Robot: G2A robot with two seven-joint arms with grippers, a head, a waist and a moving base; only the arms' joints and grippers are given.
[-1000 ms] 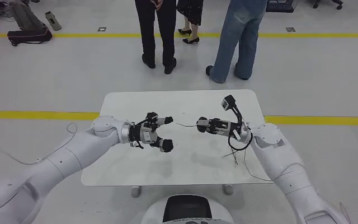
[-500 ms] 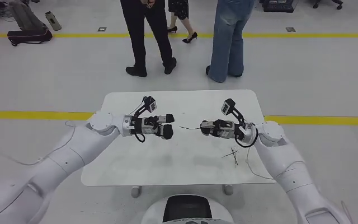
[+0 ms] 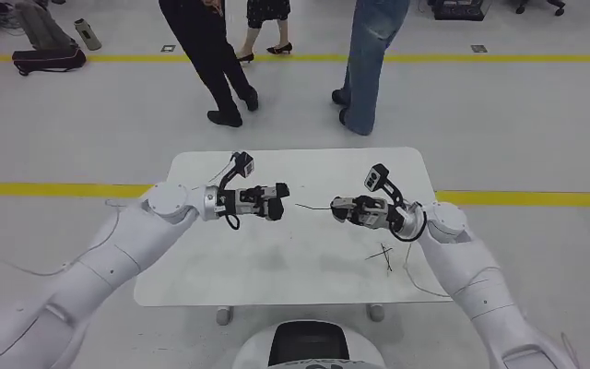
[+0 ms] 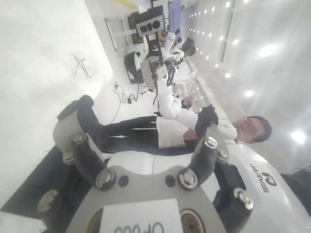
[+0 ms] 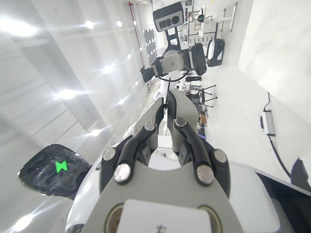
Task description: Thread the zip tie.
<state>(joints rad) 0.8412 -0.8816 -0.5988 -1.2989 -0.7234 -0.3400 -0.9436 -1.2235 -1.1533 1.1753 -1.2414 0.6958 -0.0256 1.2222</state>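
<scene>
The right tool (image 3: pixel 336 208) hangs above the worktop (image 3: pixel 304 171), its fingers (image 5: pixel 181 107) pressed together on one end of a thin black zip tie (image 3: pixel 312 208). The tie sticks straight out ahead of the tips, pointing at the left tool (image 3: pixel 279 200), which faces it from just beyond the tie's free end. The free end stops short of the left tool and touches nothing. The left tool's fingers (image 4: pixel 80 112) stand wide apart with nothing between them, also raised off the worktop. On the robot's side of the right tool, a few loose ties (image 3: pixel 385 255) lie crossed on the worktop.
</scene>
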